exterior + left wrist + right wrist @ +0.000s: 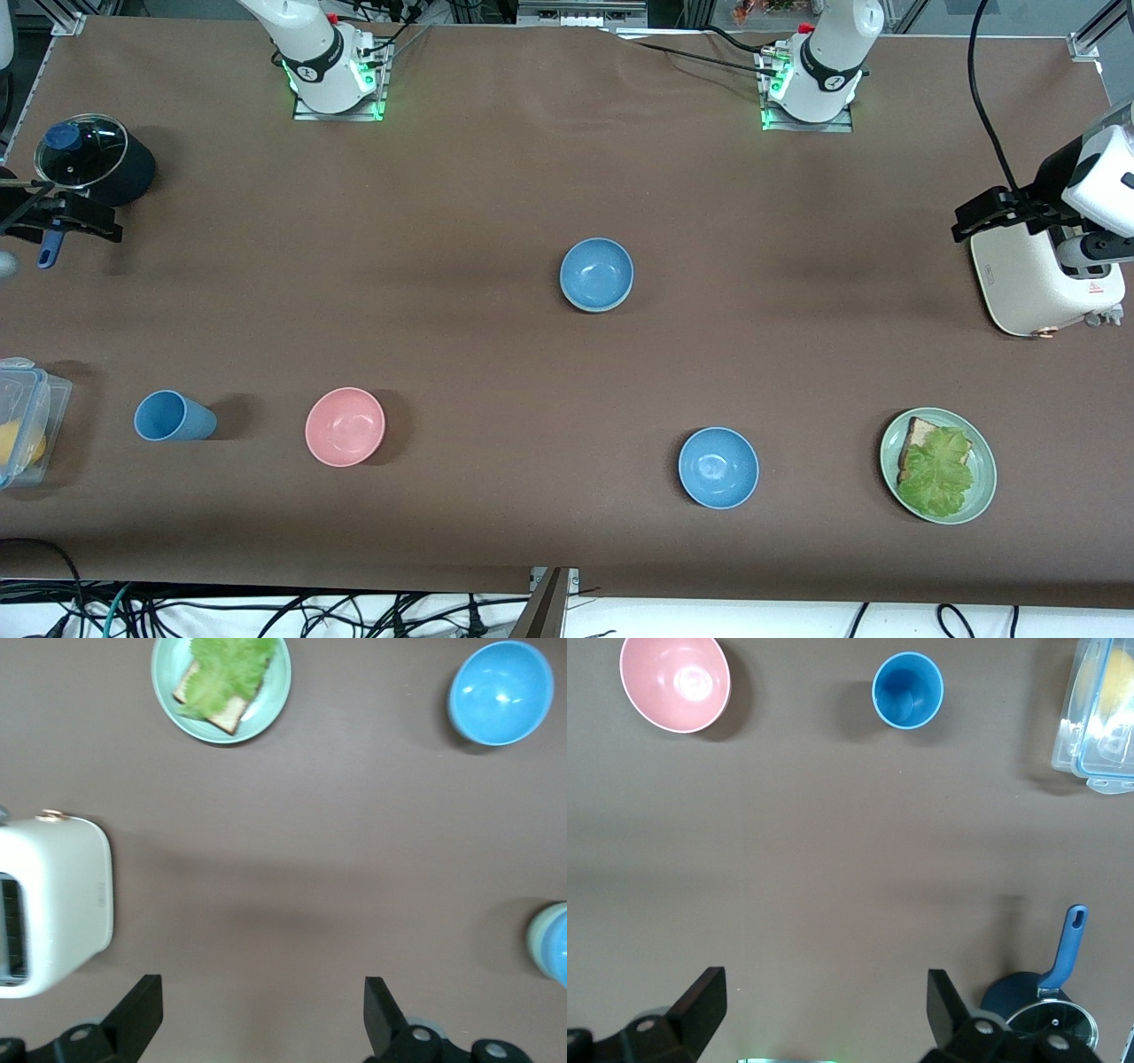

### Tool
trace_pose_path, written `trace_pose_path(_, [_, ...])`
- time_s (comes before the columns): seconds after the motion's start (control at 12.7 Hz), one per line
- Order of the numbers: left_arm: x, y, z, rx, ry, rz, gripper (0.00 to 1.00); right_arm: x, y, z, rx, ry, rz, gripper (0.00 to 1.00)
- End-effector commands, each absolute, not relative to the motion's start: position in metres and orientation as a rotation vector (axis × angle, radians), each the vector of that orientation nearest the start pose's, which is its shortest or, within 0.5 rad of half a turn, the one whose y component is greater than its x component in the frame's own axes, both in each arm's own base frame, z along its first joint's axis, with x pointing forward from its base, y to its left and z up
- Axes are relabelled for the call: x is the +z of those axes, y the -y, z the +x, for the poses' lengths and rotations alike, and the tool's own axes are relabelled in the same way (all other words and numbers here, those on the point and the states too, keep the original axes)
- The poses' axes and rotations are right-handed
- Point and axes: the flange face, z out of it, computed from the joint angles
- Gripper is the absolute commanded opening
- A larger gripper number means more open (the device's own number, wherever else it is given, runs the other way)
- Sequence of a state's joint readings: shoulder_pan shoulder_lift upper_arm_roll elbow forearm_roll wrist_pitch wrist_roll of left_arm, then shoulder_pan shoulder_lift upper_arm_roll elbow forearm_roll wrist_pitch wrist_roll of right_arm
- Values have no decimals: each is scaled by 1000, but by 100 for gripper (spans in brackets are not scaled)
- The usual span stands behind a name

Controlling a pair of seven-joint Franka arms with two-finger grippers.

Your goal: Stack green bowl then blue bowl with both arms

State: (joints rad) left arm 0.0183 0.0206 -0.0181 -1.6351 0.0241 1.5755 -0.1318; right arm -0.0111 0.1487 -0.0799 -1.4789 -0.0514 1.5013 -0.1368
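Note:
The muted blue bowl [597, 273] sits nested in the pale green bowl [534, 943] at the middle of the table. Only a thin pale rim of the green bowl [596, 309] shows under it. In the left wrist view the blue bowl [558, 950] is cut off at the picture's edge. My left gripper [263, 1010] hangs open and empty over the toaster at the left arm's end [974, 217]. My right gripper [827, 1005] is open and empty too, up beside the pot at the right arm's end [84, 221]. Neither gripper is near the stacked bowls.
A brighter blue bowl [718, 467], a pink bowl [345, 426] and a blue cup [173, 416] stand nearer the front camera. A green plate [889, 447] holds bread and lettuce. A white toaster [1028, 283], a lidded pot [93, 159] and a plastic box [27, 416] stand at the table's ends.

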Motion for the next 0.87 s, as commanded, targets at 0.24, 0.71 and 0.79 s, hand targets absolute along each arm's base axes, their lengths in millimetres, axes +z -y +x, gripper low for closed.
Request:
trace_pose_path(0.24, [579, 11, 563, 171, 136, -3065, 100, 579, 57, 586, 204, 103, -3195, 100])
trace_pose_path(0.71, [580, 14, 563, 164, 133, -3079, 100, 579, 57, 585, 207, 98, -3195, 100])
trace_pose_path(0.79, [580, 15, 563, 166, 133, -3087, 100, 579, 57, 585, 207, 98, -3195, 100])
